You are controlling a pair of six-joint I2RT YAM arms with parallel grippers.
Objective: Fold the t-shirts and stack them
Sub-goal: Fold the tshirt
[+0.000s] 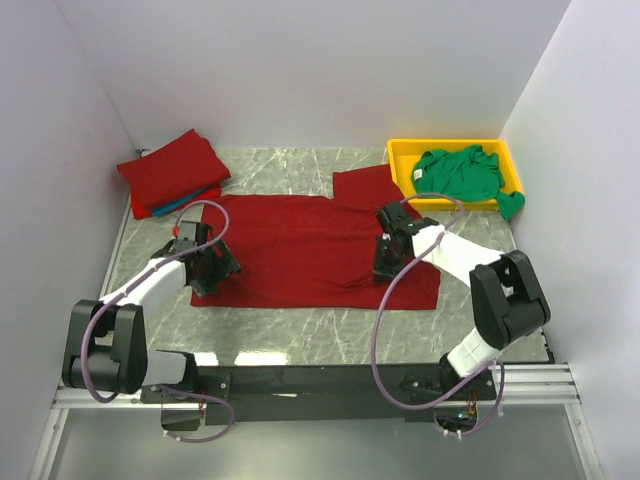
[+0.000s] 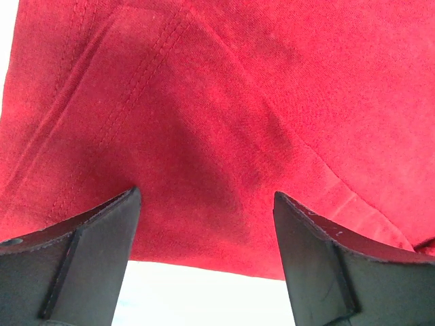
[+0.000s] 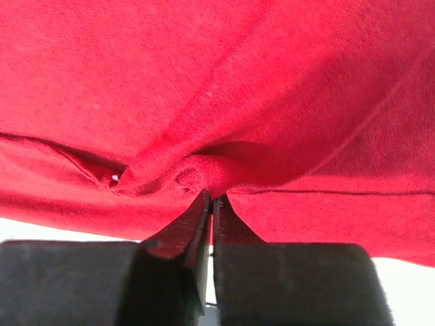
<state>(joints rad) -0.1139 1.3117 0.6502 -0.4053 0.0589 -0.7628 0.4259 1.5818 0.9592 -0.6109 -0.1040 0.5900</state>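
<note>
- A dark red t-shirt (image 1: 300,250) lay spread flat mid-table (image 1: 300,335)
- The left gripper (image 2: 204,204) sat at its left edge, fingers spread, holding nothing
- The right gripper (image 3: 211,198), pressed together, pinched a bunched fold near its right edge
- Folded red shirts (image 1: 170,170) sat in the far left corner; a green t-shirt (image 1: 460,172) lay in the yellow tray (image 1: 400,150), far right

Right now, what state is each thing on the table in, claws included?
red t-shirt: spread mostly flat on the table, unfolded.
folded pile: red shirts stacked, a blue edge showing under the top one.
green t-shirt: crumpled in the yellow tray, one part hanging over its rim.
left claw: open, over the red t-shirt.
right claw: shut, pinching a fold of the red t-shirt.
</note>
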